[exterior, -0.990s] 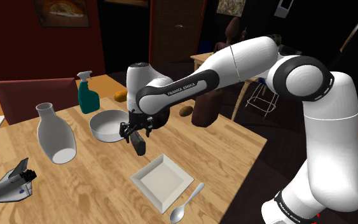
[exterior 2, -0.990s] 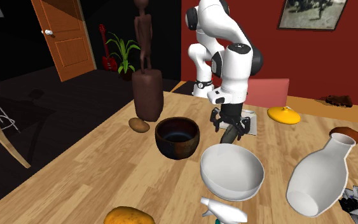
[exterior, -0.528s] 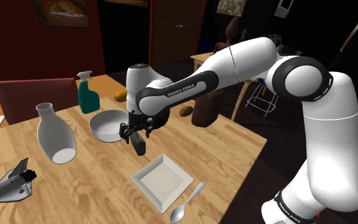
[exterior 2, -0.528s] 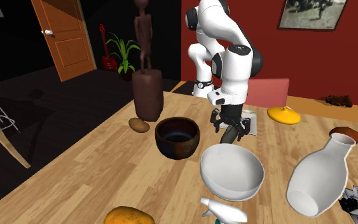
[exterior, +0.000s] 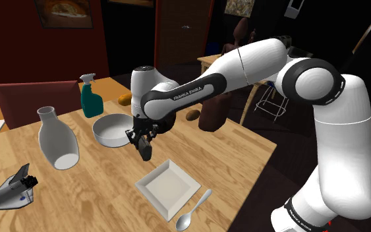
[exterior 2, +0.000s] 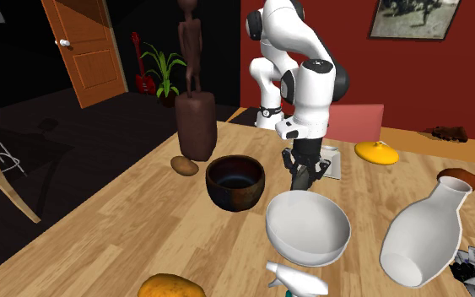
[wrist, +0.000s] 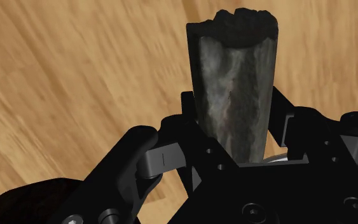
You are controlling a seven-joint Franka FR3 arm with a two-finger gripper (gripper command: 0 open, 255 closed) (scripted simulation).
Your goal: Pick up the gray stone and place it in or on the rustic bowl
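In the wrist view the black gripper pinches the gray stone, one finger pressed to each side. The mottled stone's long axis runs straight out along the fingers to a dark, ragged end over the blurred wood of the table. In the shoulder view the forearm slants toward 8 o'clock from a high elbow, and the wrist turns the gripper downward. The stone hangs nearly upright beneath it, with a white bowl at 10 o'clock and a square white plate at 5 o'clock. Whether its lower end clears the wood I cannot tell. The second exterior view adds the rustic bowl, dark brown, at 9 o'clock from the gripper and stone, near but apart.
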